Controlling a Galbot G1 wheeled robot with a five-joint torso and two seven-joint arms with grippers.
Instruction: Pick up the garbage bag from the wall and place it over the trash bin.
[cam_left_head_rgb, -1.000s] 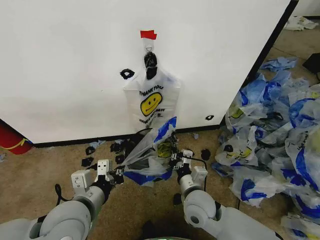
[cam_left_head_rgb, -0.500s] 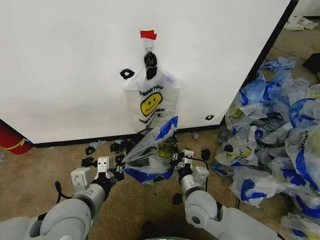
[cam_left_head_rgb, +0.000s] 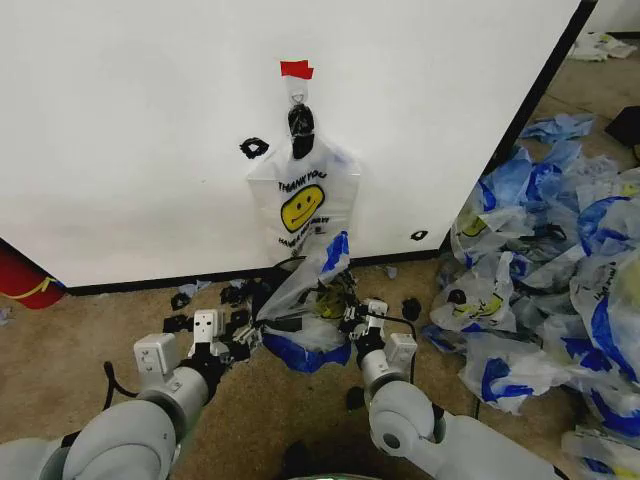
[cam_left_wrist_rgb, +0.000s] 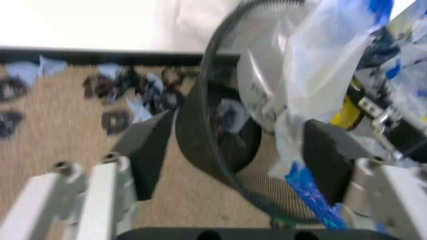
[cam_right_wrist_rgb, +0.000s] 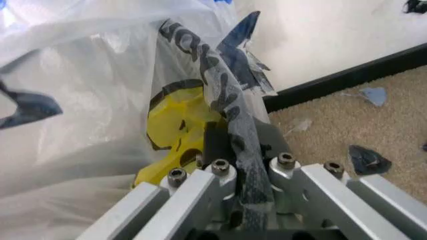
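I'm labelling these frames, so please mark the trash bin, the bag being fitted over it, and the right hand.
trash bin (cam_left_wrist_rgb: 213, 135): left wrist view, dark mesh wall.
garbage bag (cam_left_head_rgb: 305, 290): head view, translucent side panel.
right hand (cam_right_wrist_rgb: 233, 150): right wrist view, between its fingertips, clamped on the bag.

Thin glossy plastic garbage bag (cam_left_head_rgb: 305, 305); black, seemingly mesh trash bin (cam_left_wrist_rgb: 220, 135); rough carpet (cam_left_head_rgb: 100, 330).

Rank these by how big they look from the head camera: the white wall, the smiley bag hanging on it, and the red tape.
1. The wall, by far.
2. The hanging bag.
3. The red tape, a small piece above the bag.
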